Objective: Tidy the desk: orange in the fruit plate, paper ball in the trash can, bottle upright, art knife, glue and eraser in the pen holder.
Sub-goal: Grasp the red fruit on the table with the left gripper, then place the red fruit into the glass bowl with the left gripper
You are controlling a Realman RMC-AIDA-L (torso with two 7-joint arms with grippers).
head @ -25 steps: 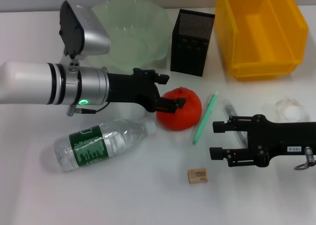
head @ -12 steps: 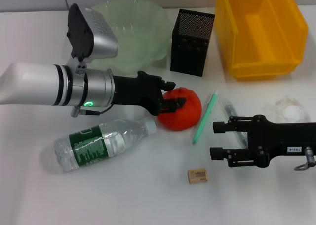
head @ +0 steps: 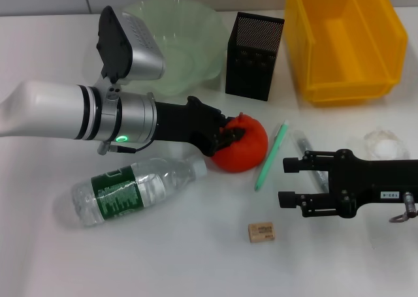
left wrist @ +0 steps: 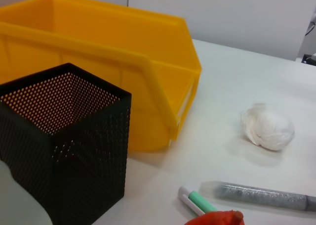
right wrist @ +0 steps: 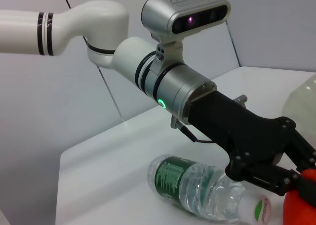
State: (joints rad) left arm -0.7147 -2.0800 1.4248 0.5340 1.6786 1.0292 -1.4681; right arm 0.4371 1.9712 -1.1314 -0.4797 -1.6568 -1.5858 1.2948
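The fruit plate (head: 173, 39), pen holder (head: 253, 55) and trash can (head: 343, 42) hold nothing. The left pincer (head: 228, 135) grips the orange (head: 245, 147); the right pincer (head: 287, 181) is wide.

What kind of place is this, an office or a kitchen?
Probably a staged desk for robot practice: a white table holding a mesh pen holder, an eraser, a yellow trash can, and an orange under the left gripper.

Place: a robot test room, like a lab.
Table: a plain white table (head: 163, 258) with nothing fancy on it.
Walls: bare and pale grey (right wrist: 98, 76), no pictures or shelves.
Things: desk stuff is laid out, such as a black mesh pen holder (head: 255, 55) and a big yellow bin (head: 346, 42).
Robot: a white and silver robot arm (right wrist: 163, 81) reaches over the table.
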